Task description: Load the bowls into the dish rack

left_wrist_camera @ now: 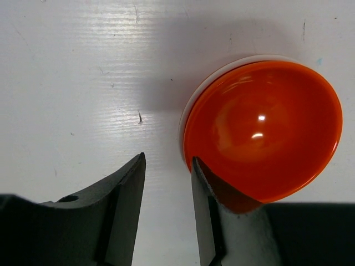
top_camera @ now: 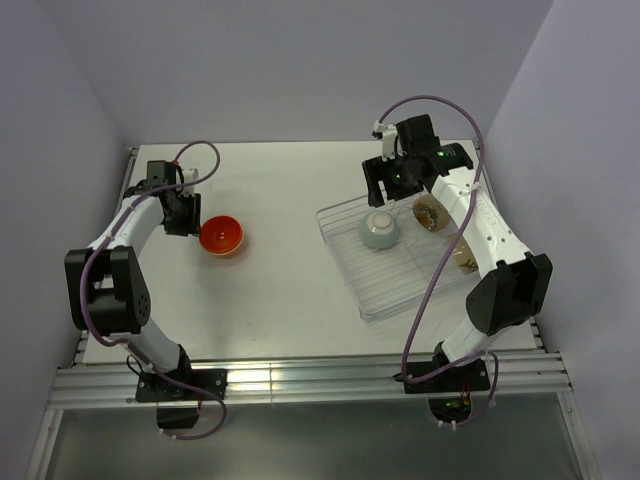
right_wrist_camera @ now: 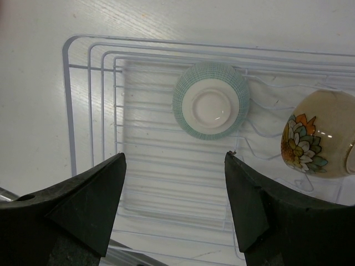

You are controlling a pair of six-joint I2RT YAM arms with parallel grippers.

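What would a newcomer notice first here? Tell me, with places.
The orange bowl, alone on the left of the table, with the left gripper open at its rim. On the right, a mint bowl lies upside down in the rack beside a flowered bowl, the right gripper open above.

A robot lab: white table (top_camera: 290, 200) boxed by bare walls (top_camera: 60, 100); arms (top_camera: 105, 290) bolted down.

Left gripper (left_wrist_camera: 167, 160) slightly parted, right gripper (right_wrist_camera: 175, 158) wide
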